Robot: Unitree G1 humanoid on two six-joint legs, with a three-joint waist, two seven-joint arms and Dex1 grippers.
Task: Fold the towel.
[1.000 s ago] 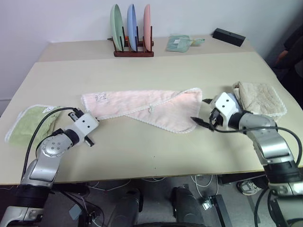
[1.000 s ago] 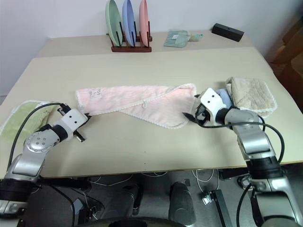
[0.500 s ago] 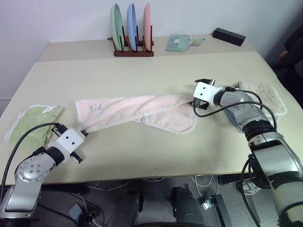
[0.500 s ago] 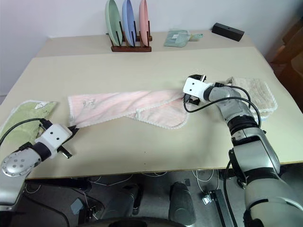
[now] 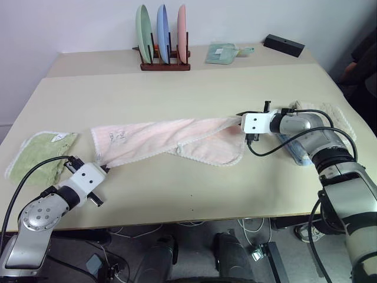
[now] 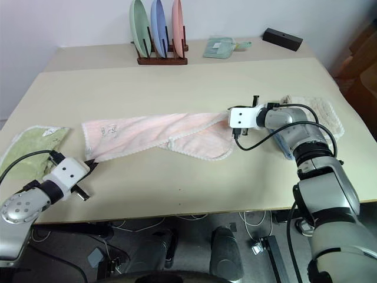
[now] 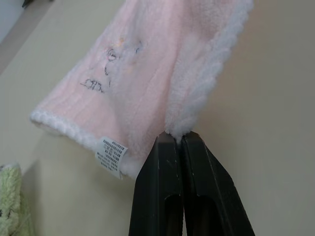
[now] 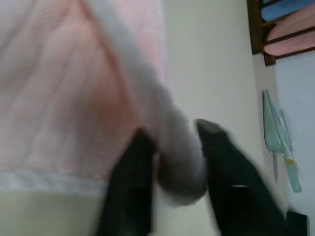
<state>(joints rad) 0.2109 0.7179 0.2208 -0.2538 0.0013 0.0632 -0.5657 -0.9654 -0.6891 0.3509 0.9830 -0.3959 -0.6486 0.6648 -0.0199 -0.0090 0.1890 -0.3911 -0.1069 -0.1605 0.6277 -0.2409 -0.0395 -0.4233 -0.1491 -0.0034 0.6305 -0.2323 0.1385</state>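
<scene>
Two grippers on pink towel, stretched across table middle. Left gripper nearest, clamped tight on towel's scalloped corner beside white label. Right gripper pinching bunched white edging at towel's opposite end. Green terry cloth at left edge. Plate rack far back.

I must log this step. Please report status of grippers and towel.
Left gripper shut on pink towel corner. Right gripper closing around opposite edge. Nothing in the way.
</scene>
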